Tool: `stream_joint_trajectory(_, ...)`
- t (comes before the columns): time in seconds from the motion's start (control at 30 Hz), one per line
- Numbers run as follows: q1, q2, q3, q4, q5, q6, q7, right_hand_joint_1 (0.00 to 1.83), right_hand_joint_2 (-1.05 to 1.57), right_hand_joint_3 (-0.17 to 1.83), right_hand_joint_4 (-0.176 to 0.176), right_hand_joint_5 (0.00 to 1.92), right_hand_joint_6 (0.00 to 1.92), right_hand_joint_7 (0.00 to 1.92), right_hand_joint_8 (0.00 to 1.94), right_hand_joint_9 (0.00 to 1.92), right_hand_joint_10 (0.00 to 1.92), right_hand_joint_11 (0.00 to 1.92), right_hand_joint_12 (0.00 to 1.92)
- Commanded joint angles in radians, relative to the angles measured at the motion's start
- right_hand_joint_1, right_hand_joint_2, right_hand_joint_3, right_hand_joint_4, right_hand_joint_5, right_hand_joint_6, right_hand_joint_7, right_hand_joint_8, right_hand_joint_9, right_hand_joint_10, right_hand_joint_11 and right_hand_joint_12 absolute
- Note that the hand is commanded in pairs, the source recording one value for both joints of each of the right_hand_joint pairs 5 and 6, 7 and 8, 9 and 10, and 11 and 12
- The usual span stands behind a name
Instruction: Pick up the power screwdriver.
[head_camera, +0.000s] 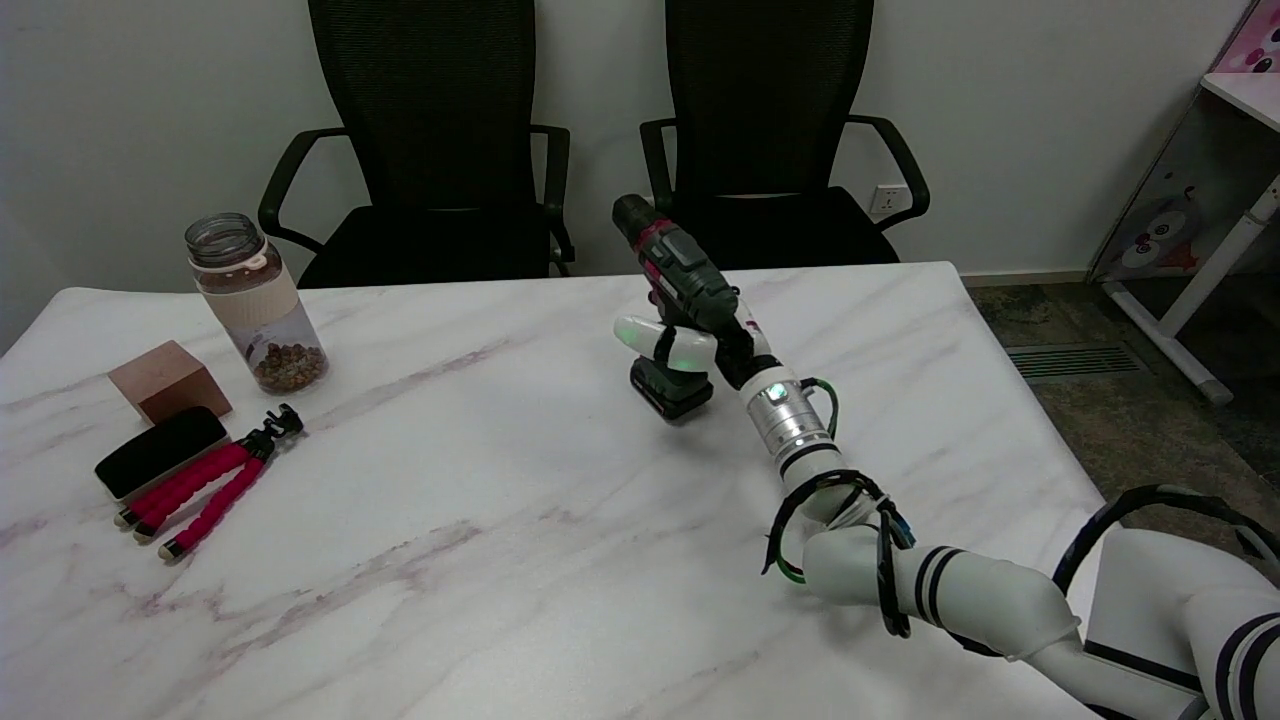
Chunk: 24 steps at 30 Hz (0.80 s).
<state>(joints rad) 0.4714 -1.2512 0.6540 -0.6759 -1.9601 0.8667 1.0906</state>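
The power screwdriver (678, 268) is dark green and black with red trim, its chuck pointing up and to the far left. My right hand (700, 345) is open around its handle, with white fingers across the front. The black battery base (670, 388) is below the fingers, at or just above the marble table (480, 520); I cannot tell if it touches. The right arm reaches in from the lower right.
At the table's left stand a clear jar (255, 300) with brown bits inside, a brown block (168, 380), a black case (160, 452) and a small red-legged tripod (215, 485). Two black office chairs (440, 130) stand behind the far edge.
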Motion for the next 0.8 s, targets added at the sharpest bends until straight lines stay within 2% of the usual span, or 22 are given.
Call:
stream_joint_trajectory(0.03, 0.006, 0.001, 0.003, -0.002, 0.001, -0.008, -0.008, 0.96, 0.42, 0.65, -0.088, 0.0, 0.0, 0.0, 0.0, 0.43, 0.43, 0.82, 0.82)
stream_joint_trajectory(0.1, 0.006, 0.001, 0.003, -0.002, 0.001, -0.009, -0.008, 0.96, 0.44, 0.66, -0.091, 0.0, 0.0, 0.0, 0.0, 0.45, 0.45, 0.85, 0.85)
stream_joint_trajectory(0.3, 0.009, 0.001, 0.004, -0.001, 0.001, -0.012, -0.008, 0.97, 0.54, 0.68, -0.101, 0.0, 0.0, 0.0, 0.0, 0.64, 0.64, 1.25, 1.25)
stream_joint_trajectory(0.63, 0.01, 0.004, 0.004, -0.013, 0.003, -0.009, 0.003, 1.01, 0.65, 0.78, -0.111, 0.05, 0.05, 0.05, 0.05, 0.74, 0.74, 1.41, 1.41)
stream_joint_trajectory(0.7, 0.009, 0.009, 0.004, -0.025, 0.003, -0.008, 0.003, 1.01, 0.63, 0.85, -0.11, 0.07, 0.07, 0.07, 0.07, 0.74, 0.74, 1.39, 1.39)
stream_joint_trajectory(0.73, 0.009, 0.009, 0.004, -0.028, 0.003, -0.008, 0.003, 1.01, 0.62, 0.87, -0.108, 0.07, 0.07, 0.07, 0.07, 0.71, 0.71, 1.27, 1.27)
stream_joint_trajectory(0.8, 0.006, 0.01, 0.006, -0.037, 0.004, -0.003, 0.005, 1.02, 0.57, 0.92, -0.105, 0.07, 0.07, 0.07, 0.07, 0.61, 0.61, 0.84, 0.84)
